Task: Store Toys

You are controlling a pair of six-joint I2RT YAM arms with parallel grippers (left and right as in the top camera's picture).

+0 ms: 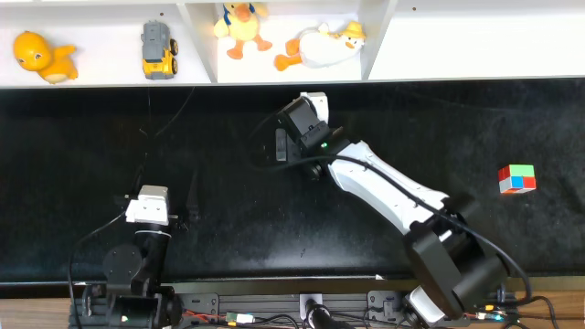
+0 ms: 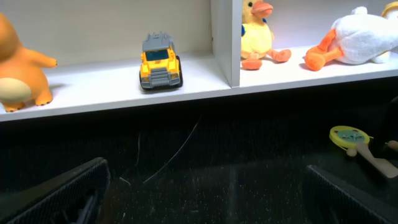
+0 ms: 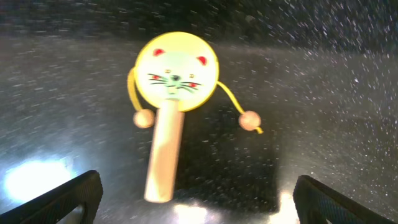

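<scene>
We are seeing the cat-faced rattle drum [image 3: 169, 121] lying flat on the black table [image 1: 91, 137] beneath the right gripper [image 3: 199, 199], which is spread wide, while the left gripper [image 2: 205, 193], also spread, is facing the yellow truck [image 2: 160, 61] on the shelf [image 2: 93, 81].

A black speckled table [image 1: 91, 128] fills the frame's middle; a white partitioned shelf [image 1: 457, 46] runs along its upper edge.

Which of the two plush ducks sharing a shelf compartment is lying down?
The white duck, lying flat with its orange feet out to one side; the yellow duck beside it sits upright.
</scene>
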